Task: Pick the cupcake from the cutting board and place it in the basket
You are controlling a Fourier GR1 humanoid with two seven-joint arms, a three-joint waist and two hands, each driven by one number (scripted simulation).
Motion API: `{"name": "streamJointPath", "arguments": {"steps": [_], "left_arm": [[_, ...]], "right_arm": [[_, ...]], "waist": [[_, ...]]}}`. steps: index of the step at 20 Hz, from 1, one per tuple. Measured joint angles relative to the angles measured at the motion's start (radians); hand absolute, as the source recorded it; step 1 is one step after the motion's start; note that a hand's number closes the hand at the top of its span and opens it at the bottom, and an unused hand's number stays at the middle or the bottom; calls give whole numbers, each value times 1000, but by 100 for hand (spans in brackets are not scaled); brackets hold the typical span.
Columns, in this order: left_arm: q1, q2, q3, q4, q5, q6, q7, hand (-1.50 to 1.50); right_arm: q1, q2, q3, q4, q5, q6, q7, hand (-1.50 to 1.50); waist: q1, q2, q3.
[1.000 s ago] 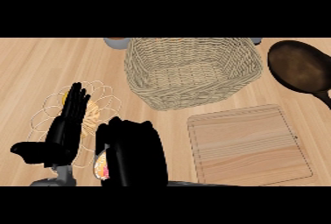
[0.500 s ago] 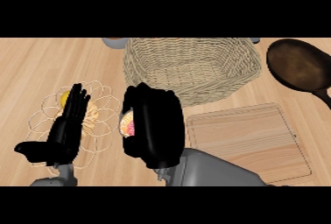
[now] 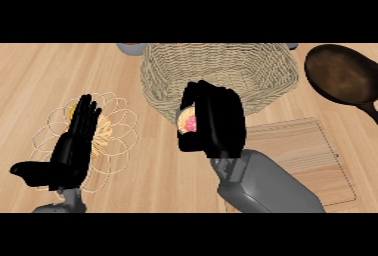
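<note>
- My right hand (image 3: 212,120) is curled round the cupcake (image 3: 190,123); only a pink and yellow sliver shows between fingers and thumb.
- It hangs at the near rim of the wicker basket (image 3: 166,75), off the cutting board (image 3: 303,150).
- I'd carry it forward until it is over the basket's hollow, lower it, then uncurl, so it doesn't catch the rim.
- Whether it is upright I probably can't judge; the fingers hide most of it.
- My left hand (image 3: 70,147) rests flat and straight-fingered over a wire rack (image 3: 122,127) on the tabletop (image 3: 44,75).
- No writing or labels I can read.
</note>
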Motion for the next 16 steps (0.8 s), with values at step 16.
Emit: {"name": "streamJointPath", "arguments": {"steps": [16], "left_arm": [[25, -5, 1, -25, 0, -16, 2, 0]], "right_arm": [[69, 44, -190, 232, -6, -43, -345, 150]], "waist": [[7, -16, -2]]}}
